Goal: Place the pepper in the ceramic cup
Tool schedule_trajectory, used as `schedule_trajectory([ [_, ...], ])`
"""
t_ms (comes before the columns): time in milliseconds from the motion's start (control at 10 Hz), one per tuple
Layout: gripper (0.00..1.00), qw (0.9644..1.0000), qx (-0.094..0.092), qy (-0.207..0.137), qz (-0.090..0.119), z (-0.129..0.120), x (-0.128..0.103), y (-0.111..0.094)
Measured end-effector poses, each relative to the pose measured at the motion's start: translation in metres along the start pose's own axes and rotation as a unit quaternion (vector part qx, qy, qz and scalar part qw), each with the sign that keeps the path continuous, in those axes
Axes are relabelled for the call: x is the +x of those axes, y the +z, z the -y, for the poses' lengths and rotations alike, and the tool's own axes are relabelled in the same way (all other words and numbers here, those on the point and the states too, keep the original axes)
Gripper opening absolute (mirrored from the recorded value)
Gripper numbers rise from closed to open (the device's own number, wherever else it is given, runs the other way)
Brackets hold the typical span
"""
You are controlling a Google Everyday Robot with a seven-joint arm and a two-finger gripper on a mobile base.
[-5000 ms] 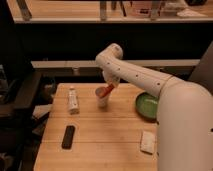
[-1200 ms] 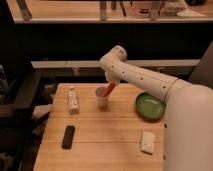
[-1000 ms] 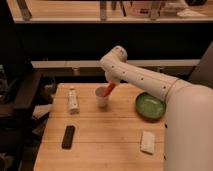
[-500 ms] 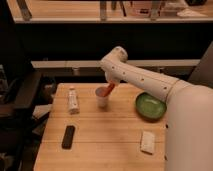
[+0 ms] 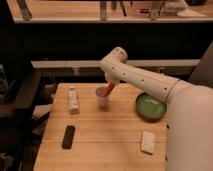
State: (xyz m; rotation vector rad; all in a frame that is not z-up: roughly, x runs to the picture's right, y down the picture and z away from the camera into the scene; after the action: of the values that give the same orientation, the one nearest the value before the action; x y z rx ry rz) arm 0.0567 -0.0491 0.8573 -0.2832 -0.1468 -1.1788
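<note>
A small white ceramic cup [image 5: 102, 97] stands on the wooden table [image 5: 110, 132], left of centre toward the back. The red-orange pepper [image 5: 109, 89] tilts over the cup's rim, its lower tip inside or at the cup's mouth. My gripper [image 5: 112, 82] hangs just above and to the right of the cup, at the end of the white arm reaching in from the right, and is shut on the pepper's upper end.
A green bowl [image 5: 151, 106] sits to the right of the cup. A white tube-like bottle [image 5: 73, 100] lies to the left. A black remote-like object [image 5: 68, 136] lies near the front left, and a white sponge-like block [image 5: 148, 141] near the front right.
Since five seconds ago the arm has shifted slightly right. Over the last second nothing has visibly moved.
</note>
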Motion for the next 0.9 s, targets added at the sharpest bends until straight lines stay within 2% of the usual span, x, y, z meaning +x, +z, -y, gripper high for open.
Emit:
schedule_trajectory([
  [300, 0.07, 1.0000, 0.002, 0.001, -0.004, -0.0016, 0.0011, -0.0006],
  [400, 0.06, 1.0000, 0.003, 0.001, -0.005, -0.0022, 0.0020, -0.0010],
  [500, 0.01, 1.0000, 0.005, -0.002, -0.005, -0.0022, 0.0017, -0.0005],
  [900, 0.00, 0.9998, 0.010, -0.017, -0.005, 0.0062, -0.0026, 0.0008],
])
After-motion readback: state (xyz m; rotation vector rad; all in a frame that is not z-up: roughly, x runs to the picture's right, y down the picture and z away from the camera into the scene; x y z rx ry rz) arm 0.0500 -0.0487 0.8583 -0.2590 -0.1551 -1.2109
